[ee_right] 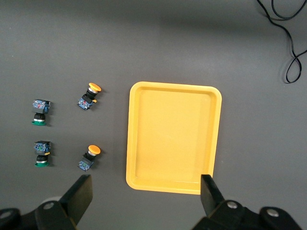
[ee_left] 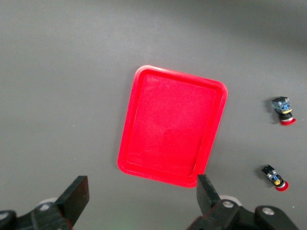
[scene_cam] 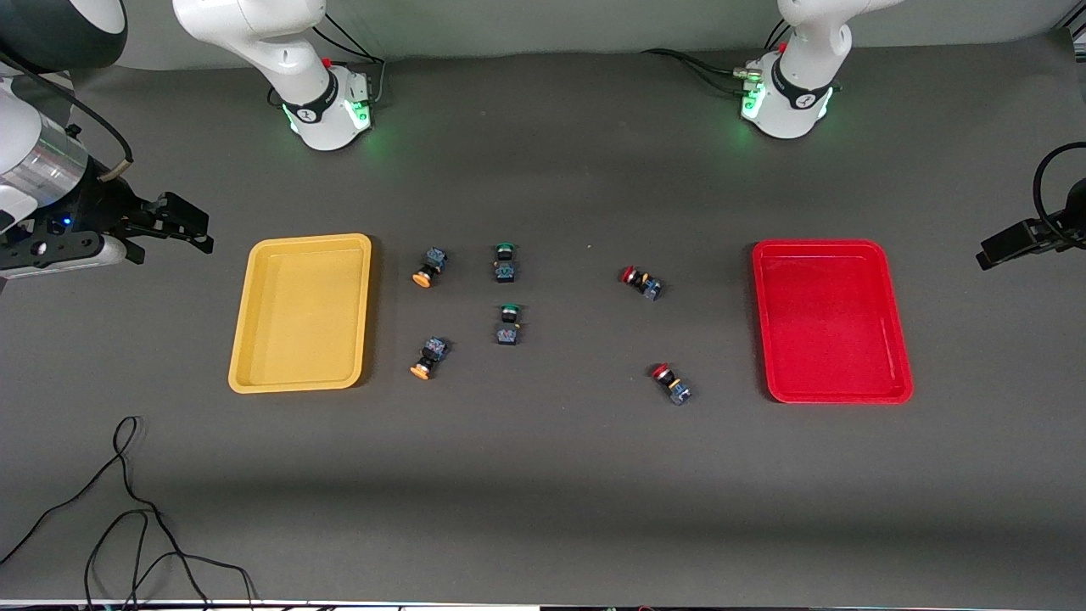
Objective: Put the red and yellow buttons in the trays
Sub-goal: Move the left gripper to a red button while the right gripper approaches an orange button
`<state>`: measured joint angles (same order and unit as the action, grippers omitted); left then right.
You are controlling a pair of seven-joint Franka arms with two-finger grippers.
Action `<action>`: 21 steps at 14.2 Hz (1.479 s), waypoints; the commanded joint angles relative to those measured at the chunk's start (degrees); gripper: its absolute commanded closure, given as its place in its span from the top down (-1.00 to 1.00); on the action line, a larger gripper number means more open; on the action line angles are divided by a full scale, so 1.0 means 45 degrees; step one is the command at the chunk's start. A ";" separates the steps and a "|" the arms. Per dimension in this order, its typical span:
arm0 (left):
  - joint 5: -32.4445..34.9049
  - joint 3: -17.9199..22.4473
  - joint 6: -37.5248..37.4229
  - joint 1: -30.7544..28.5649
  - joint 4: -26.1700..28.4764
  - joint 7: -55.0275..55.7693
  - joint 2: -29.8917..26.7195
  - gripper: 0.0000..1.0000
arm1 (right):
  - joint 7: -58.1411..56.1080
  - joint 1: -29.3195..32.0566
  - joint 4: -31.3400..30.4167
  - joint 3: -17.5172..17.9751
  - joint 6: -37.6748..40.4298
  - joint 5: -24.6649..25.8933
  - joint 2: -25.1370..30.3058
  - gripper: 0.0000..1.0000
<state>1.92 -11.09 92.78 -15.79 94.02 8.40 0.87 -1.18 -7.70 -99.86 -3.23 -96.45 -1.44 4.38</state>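
Right gripper (scene_cam: 174, 222): hanging in the air over the right arm's end of the table, its fingers (ee_right: 79, 196) standing wide apart and holding nothing.
Yellow tray (scene_cam: 254, 339): lying flat and bare toward the right arm's end of the table.
Yellow buttons: two are lying on their sides just beside the yellow tray, one (scene_cam: 428, 268) farther from the front camera, one (scene_cam: 428, 357) nearer.
Green buttons: two are sitting at mid-table, one (scene_cam: 505, 262) farther from the camera, one (scene_cam: 508, 324) nearer.
Red buttons: two are resting on the table between the green pair and the red tray, one (scene_cam: 640, 282) farther from the camera, one (scene_cam: 670, 383) nearer.
Red tray (scene_cam: 768, 339): lying flat and bare toward the left arm's end.
Left gripper (ee_left: 141, 199): hovering, seemingly just off the red tray, fingers (ee_left: 76, 196) spread wide on nothing; the front view is showing only its edge.
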 commanded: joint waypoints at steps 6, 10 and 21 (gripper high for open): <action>-0.0016 0.0023 -0.0169 0.0110 -0.0151 0.0243 0.0061 1.00 | -0.0324 0.0110 0.0277 0.0072 0.0553 0.0241 -0.0270 1.00; 0.0004 -0.0016 -0.0014 0.0401 0.0238 0.0456 0.0081 1.00 | -0.0304 0.0109 0.0296 0.0072 0.1200 0.0202 -0.0309 1.00; 0.0899 0.0004 0.3188 0.5612 0.1978 0.7617 0.2693 1.00 | -0.0129 0.0051 0.0198 0.0151 0.0907 0.0085 -0.0758 1.00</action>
<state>3.47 -12.04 105.56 4.59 103.34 35.44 9.59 -1.28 -7.72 -99.73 -3.01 -92.16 -1.44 1.74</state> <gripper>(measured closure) 0.000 0.000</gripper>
